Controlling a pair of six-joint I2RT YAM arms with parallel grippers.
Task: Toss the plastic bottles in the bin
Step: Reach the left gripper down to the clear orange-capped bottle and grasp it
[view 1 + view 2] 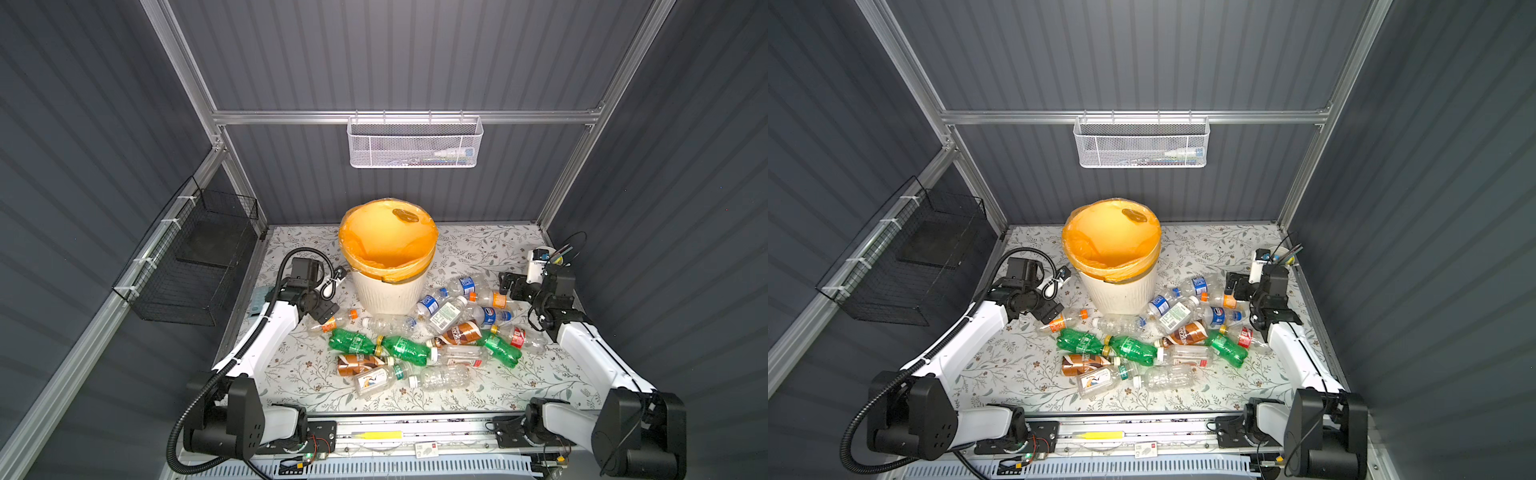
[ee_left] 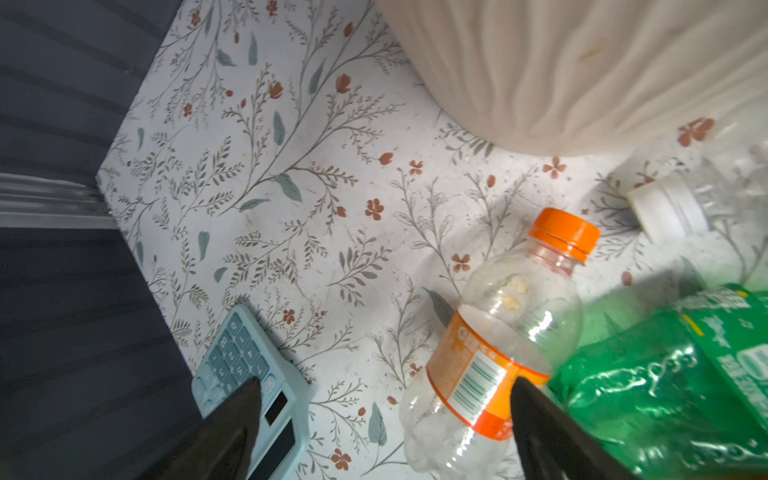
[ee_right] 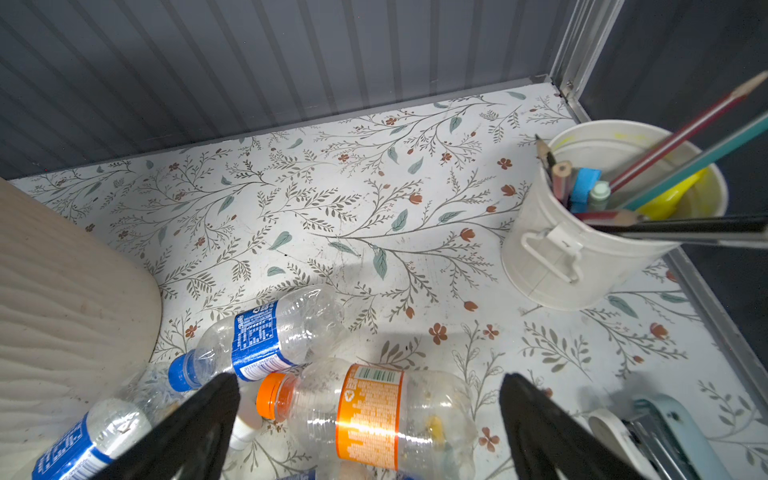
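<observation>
Sixteen-odd bottles (image 1: 419,340) lie heaped on the mat (image 1: 490,249), in front and right of the bin (image 1: 388,291). I make out none inside, so the job looks barely begun. Left gripper (image 2: 384,384), jaws apart, hangs over an orange-capped bottle (image 2: 498,332) at the heap's edge, likely the easiest pick with nothing on top. Right gripper (image 3: 370,378), jaws wide, hangs well above the mat near a second orange-capped bottle (image 3: 374,411). Pen cup (image 3: 582,257) stands apart by the wall.

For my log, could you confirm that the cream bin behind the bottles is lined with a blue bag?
Not quite: the bag lining the cream bin is orange-yellow, not blue, as both top views show. The bin does stand behind the bottles.
</observation>
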